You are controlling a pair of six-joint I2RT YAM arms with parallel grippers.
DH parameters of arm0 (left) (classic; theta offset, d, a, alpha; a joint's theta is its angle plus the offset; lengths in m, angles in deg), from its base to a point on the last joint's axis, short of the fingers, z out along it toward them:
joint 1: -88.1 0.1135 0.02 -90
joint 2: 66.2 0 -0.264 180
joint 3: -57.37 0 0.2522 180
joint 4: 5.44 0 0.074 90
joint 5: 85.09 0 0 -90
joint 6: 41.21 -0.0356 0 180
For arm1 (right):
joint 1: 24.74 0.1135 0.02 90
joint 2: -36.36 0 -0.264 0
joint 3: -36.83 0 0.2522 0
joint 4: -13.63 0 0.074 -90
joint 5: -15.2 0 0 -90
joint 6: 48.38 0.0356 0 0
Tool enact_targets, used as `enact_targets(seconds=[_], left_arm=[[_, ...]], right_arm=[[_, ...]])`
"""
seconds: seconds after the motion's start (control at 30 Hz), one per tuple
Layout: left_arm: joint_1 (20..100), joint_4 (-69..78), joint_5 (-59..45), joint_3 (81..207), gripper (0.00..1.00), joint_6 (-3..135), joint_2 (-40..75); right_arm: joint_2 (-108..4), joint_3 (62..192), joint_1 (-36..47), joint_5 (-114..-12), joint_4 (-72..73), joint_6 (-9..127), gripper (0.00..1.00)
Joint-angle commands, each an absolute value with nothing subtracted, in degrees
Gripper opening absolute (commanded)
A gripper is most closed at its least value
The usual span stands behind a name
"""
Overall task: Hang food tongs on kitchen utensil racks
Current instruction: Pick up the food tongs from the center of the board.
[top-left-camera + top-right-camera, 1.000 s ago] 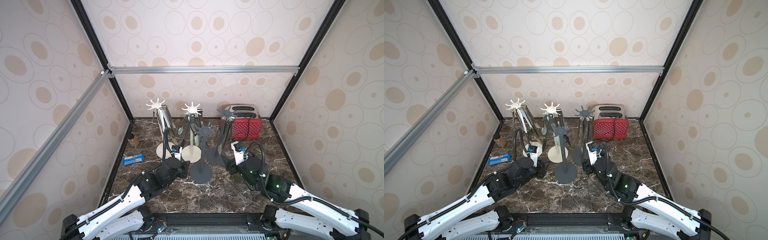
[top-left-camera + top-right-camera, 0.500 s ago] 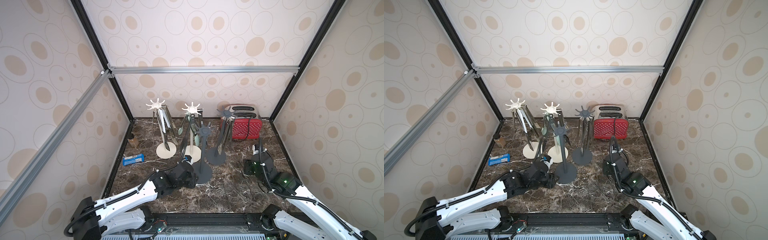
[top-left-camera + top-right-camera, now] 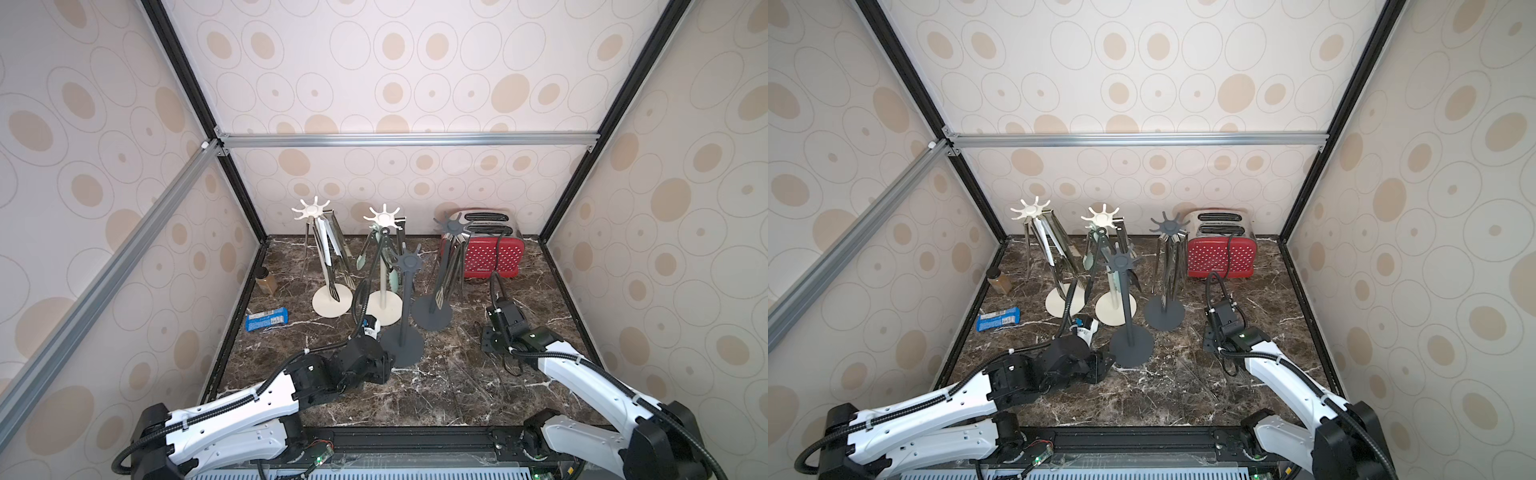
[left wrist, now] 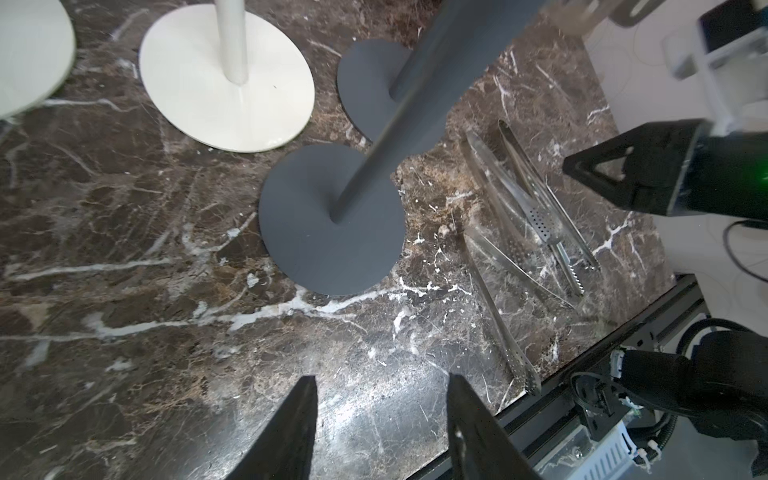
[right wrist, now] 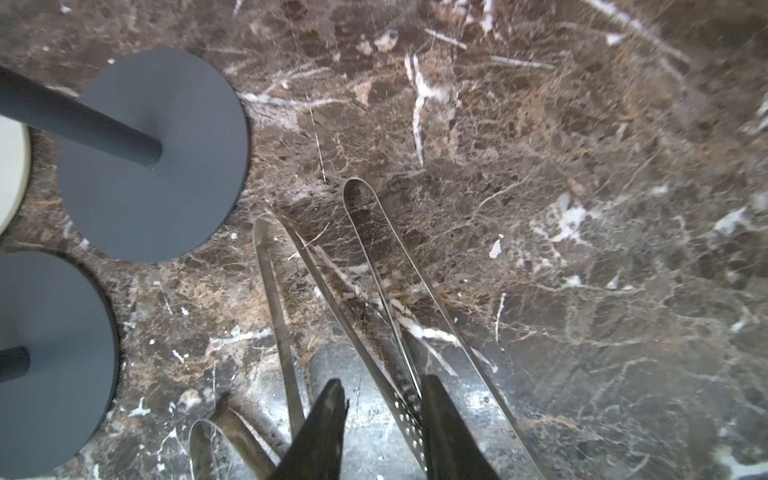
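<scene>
Three kitchen utensil racks stand at the back: two cream ones [image 3: 309, 210] [image 3: 381, 216] and a dark grey one [image 3: 453, 226], each with food tongs [image 3: 328, 257] hanging from it. The nearer dark grey rack [image 3: 409, 262] shows nothing on its hooks. Several steel tongs [image 5: 374, 257] [image 4: 536, 199] lie flat on the marble. My right gripper [image 5: 384, 380] [image 3: 492, 345] points down over them, open, with one perforated tong arm against its right finger. My left gripper [image 4: 382, 378] [image 3: 384, 365] is open and empty, low beside the nearer dark rack's base [image 4: 332, 220].
A red toaster [image 3: 492, 253] sits at the back right. A brown jar [image 3: 265, 280] and a blue wrapped bar [image 3: 267, 319] lie by the left wall. The rack bases crowd the table's middle. The table's front rail [image 4: 582, 353] runs close to the loose tongs.
My right arm pulled back from the rear dark rack, dropped to the loose tongs, and its jaws narrowed. My left arm moved toward the front and lower, to the nearer dark rack's base.
</scene>
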State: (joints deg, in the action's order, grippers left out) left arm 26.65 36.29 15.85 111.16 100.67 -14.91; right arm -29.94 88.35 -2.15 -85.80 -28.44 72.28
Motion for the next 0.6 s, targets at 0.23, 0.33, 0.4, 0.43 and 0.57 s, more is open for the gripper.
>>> enact_targets(seconds=[0.23, 0.33, 0.4, 0.43, 0.57], left_arm=[[28.0, 41.2, 21.3, 108.3, 0.51, 101.8, -19.9], [28.7, 41.3, 21.2, 108.0, 0.52, 101.4, -20.4], [29.0, 41.2, 21.0, 107.7, 0.52, 101.2, -21.0], [29.3, 41.3, 20.9, 107.6, 0.52, 101.1, -21.2], [29.8, 41.5, 20.7, 107.2, 0.52, 100.8, -22.1]], right_arm=[[-42.4, 89.4, -5.4, -83.4, -21.8, 74.0, 0.26], [-44.2, 89.2, -5.6, -83.7, -21.1, 74.3, 0.26], [-45.1, 88.9, -5.7, -83.7, -20.7, 74.3, 0.26], [-45.6, 89.0, -5.8, -83.8, -20.7, 74.4, 0.26], [-47.6, 89.0, -5.9, -83.8, -20.5, 74.5, 0.24]])
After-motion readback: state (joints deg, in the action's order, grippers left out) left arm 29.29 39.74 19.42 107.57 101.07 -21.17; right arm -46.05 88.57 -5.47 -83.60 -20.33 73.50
